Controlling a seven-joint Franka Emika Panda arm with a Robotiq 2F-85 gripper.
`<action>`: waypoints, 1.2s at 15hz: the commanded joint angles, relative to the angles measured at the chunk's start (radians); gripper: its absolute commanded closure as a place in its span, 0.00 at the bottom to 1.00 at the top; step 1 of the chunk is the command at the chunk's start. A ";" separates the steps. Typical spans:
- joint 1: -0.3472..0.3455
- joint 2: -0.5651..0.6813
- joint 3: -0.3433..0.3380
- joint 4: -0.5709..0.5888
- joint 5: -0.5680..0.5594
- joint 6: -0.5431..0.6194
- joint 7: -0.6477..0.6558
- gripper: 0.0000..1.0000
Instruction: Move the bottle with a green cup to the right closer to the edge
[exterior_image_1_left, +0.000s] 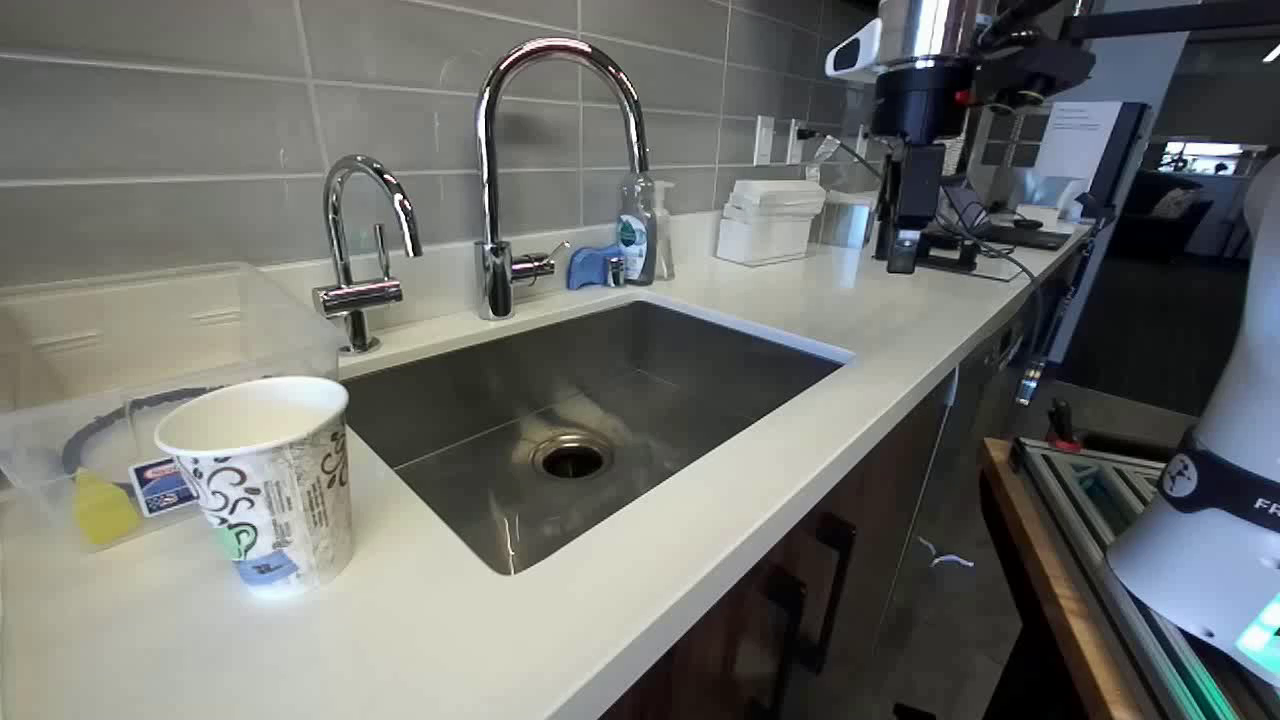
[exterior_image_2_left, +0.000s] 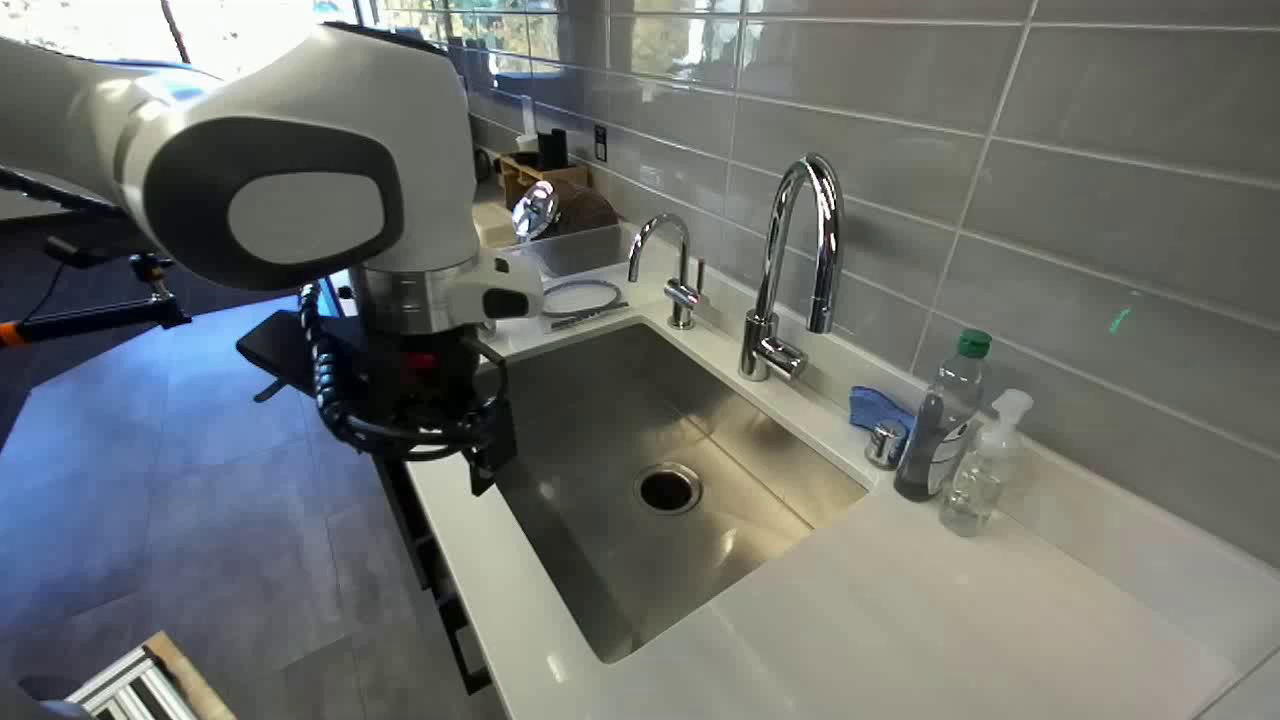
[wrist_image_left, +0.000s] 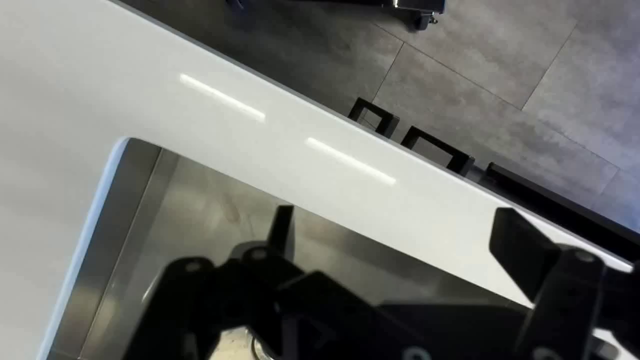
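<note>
Green-capped bottle, dark liquid inside

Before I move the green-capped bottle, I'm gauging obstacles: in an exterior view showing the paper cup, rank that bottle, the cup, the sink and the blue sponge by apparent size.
1. Sink
2. Paper cup; nearness likely enlarges it
3. Green-capped bottle
4. Blue sponge

At twelve o'clock in an exterior view, the tall faucet hides the top of the labelled bottle; the wrist view cuts the gripper towards six.
</note>
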 joint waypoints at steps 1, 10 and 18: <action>-0.003 0.001 0.003 -0.002 0.003 -0.002 -0.002 0.00; -0.003 0.007 0.004 -0.008 0.003 -0.002 -0.002 0.00; -0.071 0.226 0.095 0.075 -0.034 0.334 0.269 0.00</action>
